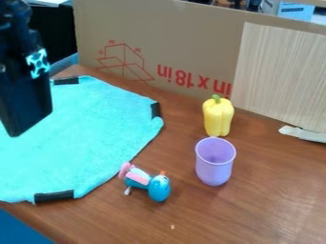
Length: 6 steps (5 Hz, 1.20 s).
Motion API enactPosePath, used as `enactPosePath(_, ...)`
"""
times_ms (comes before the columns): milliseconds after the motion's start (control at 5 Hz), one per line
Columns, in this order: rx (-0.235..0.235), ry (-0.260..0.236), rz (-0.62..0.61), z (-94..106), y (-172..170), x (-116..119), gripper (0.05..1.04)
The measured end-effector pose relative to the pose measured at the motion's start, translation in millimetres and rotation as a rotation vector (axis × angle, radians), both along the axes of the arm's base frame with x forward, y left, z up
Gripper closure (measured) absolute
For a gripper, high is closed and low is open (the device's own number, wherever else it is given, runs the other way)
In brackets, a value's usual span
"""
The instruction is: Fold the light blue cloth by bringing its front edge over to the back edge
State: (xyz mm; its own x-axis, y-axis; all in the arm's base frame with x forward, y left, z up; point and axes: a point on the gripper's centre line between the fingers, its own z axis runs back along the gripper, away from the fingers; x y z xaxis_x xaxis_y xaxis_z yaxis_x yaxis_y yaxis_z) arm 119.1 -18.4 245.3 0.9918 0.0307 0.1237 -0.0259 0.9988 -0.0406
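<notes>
In the camera view, my black gripper (25, 124) hangs over the turquoise cloth (83, 138), and I cannot tell whether it is open or closed. That cloth lies on the wood-grained worktop (267, 195), fuzzy and angular, with black strips (54, 196) along its edge. Just beside it is a blue-and-pink toy bird (157, 189); farther off stand a smooth lilac cup (214, 169) and a ribbed yellow pepper (218, 118), with flat cardboard (191, 38) behind.

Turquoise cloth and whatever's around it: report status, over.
Gripper at upper left, above turquoise cloth. Cloth spread on table, black strips along edges. Blue toy bird just off cloth; purple cup, yellow pepper farther right.
</notes>
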Motion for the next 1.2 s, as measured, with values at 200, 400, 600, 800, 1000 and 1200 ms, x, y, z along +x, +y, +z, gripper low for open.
enactPosePath(200, -0.003, 0.009, -0.019, -4.1, 1.3, -1.2, 0.083)
enactPosePath(400, -0.006, 0.023, -0.032, -24.2, 32.9, -3.1, 0.083)
enactPosePath(600, 0.022, 0.036, -0.105, -32.3, 51.6, -12.2, 0.083)
enactPosePath(800, 0.08, 0.027, -0.197, -47.4, 62.4, -14.5, 0.083)
enactPosePath(1000, 0.174, -0.001, -0.344, -81.2, 66.3, -4.5, 0.083)
enactPosePath(1200, 0.276, -0.059, -0.436, -108.6, 71.4, 11.2, 0.083)
